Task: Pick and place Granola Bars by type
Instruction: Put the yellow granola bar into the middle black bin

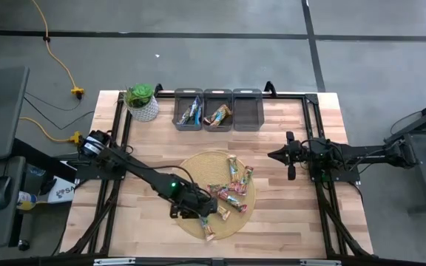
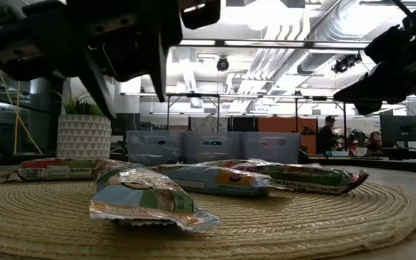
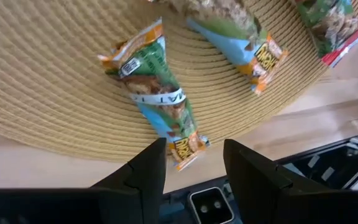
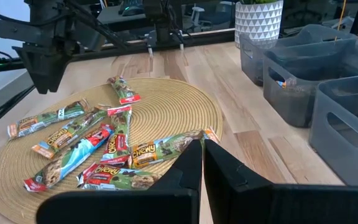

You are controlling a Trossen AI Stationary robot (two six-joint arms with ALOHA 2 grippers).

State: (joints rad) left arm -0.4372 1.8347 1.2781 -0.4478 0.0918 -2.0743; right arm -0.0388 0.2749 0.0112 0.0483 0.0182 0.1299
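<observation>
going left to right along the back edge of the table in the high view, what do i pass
Potted plant → left bin, which holds bars → middle bin, which also holds a bar → right bin, where no bar shows.

Overhead looks straight down, low looks level across the table, wrists look close; all share the woven mat (image 1: 198,171).

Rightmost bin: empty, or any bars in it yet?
Empty. From above, the rightmost bin shows only bare grey floor, while the other two bins hold bars.
</observation>
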